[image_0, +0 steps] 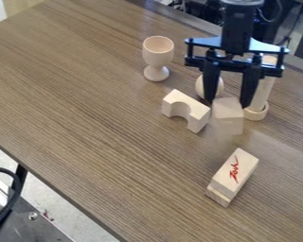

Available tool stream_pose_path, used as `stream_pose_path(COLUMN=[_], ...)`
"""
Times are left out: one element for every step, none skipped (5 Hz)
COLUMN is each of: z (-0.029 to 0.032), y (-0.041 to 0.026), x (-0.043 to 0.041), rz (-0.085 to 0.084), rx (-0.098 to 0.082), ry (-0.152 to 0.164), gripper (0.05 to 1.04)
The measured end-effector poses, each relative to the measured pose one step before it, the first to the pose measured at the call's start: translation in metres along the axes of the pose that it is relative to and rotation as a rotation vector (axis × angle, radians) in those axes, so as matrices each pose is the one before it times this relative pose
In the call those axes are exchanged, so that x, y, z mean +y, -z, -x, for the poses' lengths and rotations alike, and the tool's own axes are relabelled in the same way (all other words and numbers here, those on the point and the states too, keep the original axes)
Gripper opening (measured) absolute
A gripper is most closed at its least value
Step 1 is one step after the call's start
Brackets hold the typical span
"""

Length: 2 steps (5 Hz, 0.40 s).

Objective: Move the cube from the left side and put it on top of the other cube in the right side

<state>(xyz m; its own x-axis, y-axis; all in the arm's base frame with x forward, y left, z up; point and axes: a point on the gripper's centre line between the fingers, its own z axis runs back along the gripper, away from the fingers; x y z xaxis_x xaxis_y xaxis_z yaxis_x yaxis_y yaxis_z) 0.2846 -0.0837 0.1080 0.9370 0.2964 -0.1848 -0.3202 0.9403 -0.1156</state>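
Observation:
The gripper (228, 103) hangs at the upper right with its two fingers pointing down. Between its fingertips is a pale wooden cube (228, 116), and the fingers are shut on it at its left and right sides. The cube looks blurred; whether its bottom touches the table cannot be told. I see no second separate cube. Toward the lower right lies a wooden block with red marking (236, 170), with the edge of another wooden piece (218, 194) showing under its near end.
An arch-shaped block (179, 105) stands just left of the held cube. Behind the fingers are a rounded wooden piece (200, 87) and an upright cylinder on a round base (262, 94). A wooden goblet (158, 54) stands farther left. The brown table's (84, 104) near edge runs diagonally at lower left.

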Motion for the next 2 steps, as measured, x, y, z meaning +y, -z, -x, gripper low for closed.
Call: stream_pose_path(z=[0.00175,0.00138], y=[0.00961,0.00937], x=[-0.00482,-0.00629], rz=[-0.0206,-0.0165], rx=[0.0803,0.0407], ry=[0.0212,0.0168], gripper=[0.517,0.517])
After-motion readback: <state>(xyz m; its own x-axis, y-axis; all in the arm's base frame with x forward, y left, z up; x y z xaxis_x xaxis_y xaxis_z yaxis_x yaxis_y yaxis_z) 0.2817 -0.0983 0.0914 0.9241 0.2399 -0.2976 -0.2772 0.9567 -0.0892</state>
